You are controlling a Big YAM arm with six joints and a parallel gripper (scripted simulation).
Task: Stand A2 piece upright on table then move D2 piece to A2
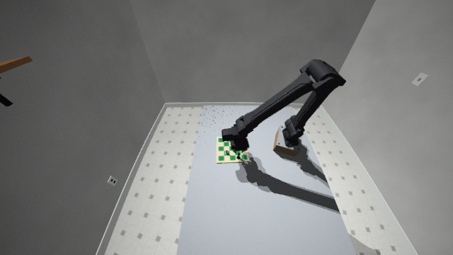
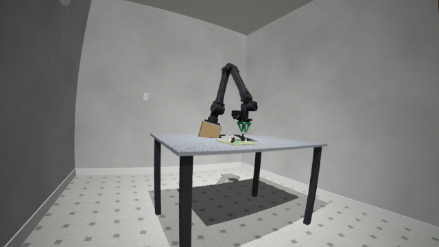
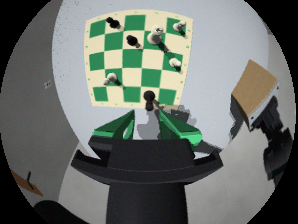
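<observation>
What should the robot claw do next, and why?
Probably go straight down. The claw hangs partly open above the board, holding nothing, with a dark piece at the board's near edge just beyond its fingertips. Lowering would put the fingers around that piece.
</observation>
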